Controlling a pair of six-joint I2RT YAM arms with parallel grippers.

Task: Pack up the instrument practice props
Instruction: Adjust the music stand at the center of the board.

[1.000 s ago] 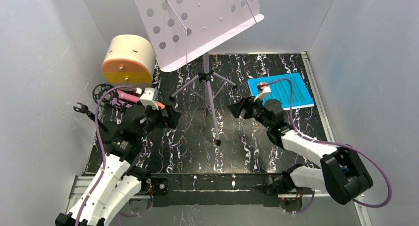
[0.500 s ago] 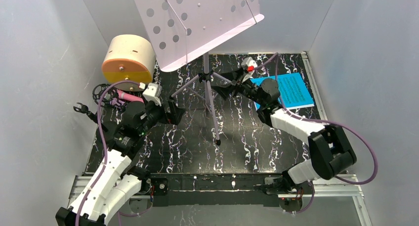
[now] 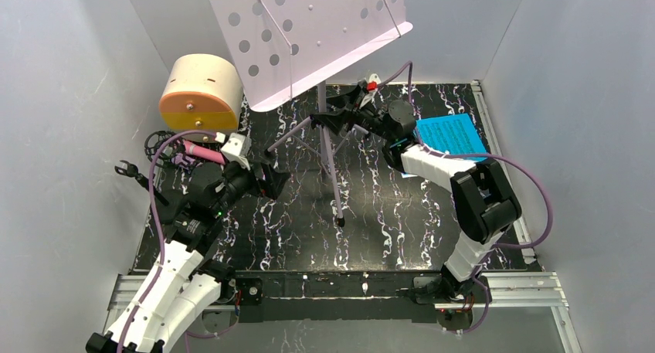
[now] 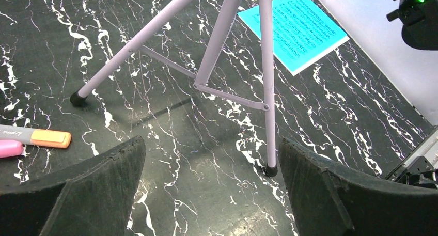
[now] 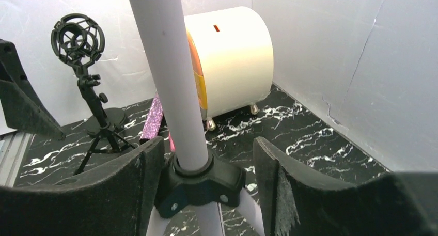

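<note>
- Overall finding: packing is at an early stage. None of the props appears stowed (I see nothing placed inside anything).
- The lilac music stand (image 3: 309,28) stands upright at mid-surface (image 3: 386,214), with its legs spread and its perforated desk unfolded. It is not collapsed.
- My right hand (image 5: 204,161) is at the stand's post, its fingers apart on either side of the black hub (image 5: 199,187) where the legs meet. A sliver of gap shows on one side, so I judge it not yet clamped.
- My left hand (image 4: 212,158) is spread wide and holds nothing. It is raised well above the surface, just in front of the stand's legs.
- The blue sheet music (image 3: 456,137) lies flat at the far right, apart from both hands.
- The pink microphone (image 3: 202,151) lies at the left, near a cream drum-shaped case (image 3: 199,93).
- The black ring mount (image 5: 77,40) stands empty on its small tripod beside that case. Only a strip of the glittery purple mic (image 5: 152,120) shows, lying near it.
- Outstanding: all four props. I judge the stand to be the item in hand.
</note>
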